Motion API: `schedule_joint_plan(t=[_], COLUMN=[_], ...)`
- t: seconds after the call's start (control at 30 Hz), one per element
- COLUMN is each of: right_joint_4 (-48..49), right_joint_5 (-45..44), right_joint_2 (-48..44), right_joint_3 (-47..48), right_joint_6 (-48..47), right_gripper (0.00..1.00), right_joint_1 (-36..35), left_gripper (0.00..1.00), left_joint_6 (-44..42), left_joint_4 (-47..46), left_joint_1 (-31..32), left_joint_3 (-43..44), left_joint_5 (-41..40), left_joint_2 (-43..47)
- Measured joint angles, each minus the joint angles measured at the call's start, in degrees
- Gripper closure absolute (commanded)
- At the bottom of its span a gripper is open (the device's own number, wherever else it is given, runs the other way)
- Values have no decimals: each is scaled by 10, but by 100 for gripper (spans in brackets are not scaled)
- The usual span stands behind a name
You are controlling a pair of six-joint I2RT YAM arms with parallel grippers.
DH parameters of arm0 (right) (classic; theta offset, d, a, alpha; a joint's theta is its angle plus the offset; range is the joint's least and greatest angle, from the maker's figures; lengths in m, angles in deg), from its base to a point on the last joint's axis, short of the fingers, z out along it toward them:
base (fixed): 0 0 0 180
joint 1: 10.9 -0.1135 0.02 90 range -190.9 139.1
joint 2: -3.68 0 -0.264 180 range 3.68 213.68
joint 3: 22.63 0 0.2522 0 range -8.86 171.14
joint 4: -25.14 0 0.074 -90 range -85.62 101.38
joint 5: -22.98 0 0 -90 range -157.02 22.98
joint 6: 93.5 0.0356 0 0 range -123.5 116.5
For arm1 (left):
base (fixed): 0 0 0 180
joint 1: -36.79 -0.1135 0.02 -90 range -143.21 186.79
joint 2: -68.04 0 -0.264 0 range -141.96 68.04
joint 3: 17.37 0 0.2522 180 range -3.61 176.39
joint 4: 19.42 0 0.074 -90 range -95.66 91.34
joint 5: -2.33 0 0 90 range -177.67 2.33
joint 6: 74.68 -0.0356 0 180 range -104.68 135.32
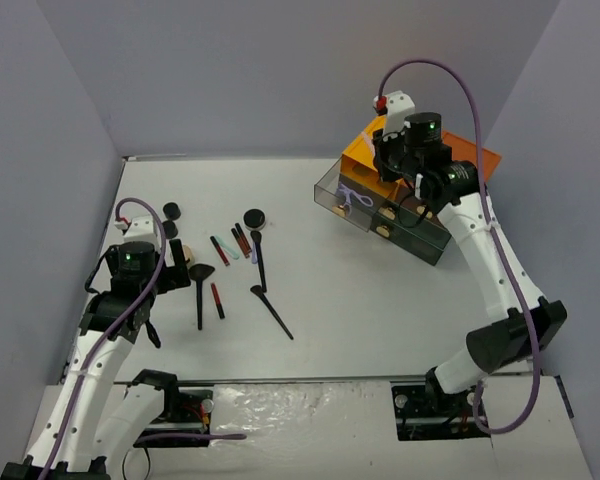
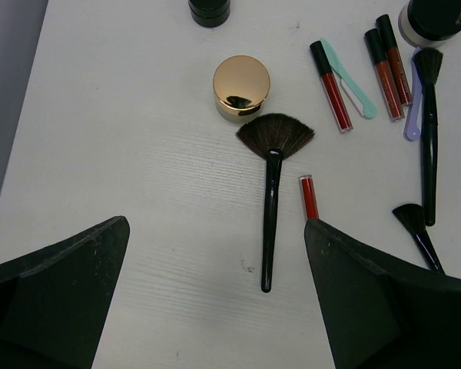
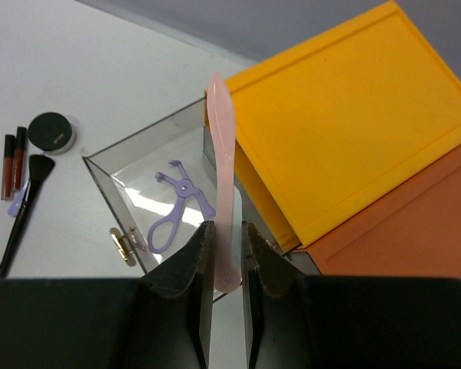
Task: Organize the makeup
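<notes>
The makeup lies spread on the white table: a black fan brush [image 2: 270, 223], a gold-topped round compact [image 2: 241, 86], a short red stick [image 2: 309, 197], dark red sticks [image 2: 330, 84], a teal stick [image 2: 349, 81], two more black brushes [image 2: 428, 138] and round jars [image 2: 438, 19]. My left gripper [image 2: 217, 231] hangs open above the table, just short of the fan brush's handle end, with nothing between its fingers. My right gripper [image 3: 227, 231] is shut on a pale pink flat stick [image 3: 223, 154], held over the open clear drawer [image 3: 131, 177]. A purple curler [image 3: 177, 207] lies in that drawer.
The orange-topped drawer box [image 1: 480, 160] stands at the back right, its top drawer [image 1: 345, 195] pulled out toward the left. Grey walls close in the table on the left, back and right. Most makeup lies in the left half [image 1: 230, 260].
</notes>
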Motion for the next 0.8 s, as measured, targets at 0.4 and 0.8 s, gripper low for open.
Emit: schedule_joint_plan(t=[0.4, 0.8], right_joint_4=[-13, -3], right_joint_5=[62, 55], right_joint_2=[73, -34], right_joint_3=[-15, -40], right_joint_6=[1, 42], right_gripper=[44, 1], right_joint_1=[19, 9], left_gripper=[3, 4], left_joint_6=[14, 138], left_joint_4=[-3, -40], left_joint_1=[0, 49], left_joint_3=[0, 137], left_joint_5=[48, 66], left_joint_2=[-52, -255])
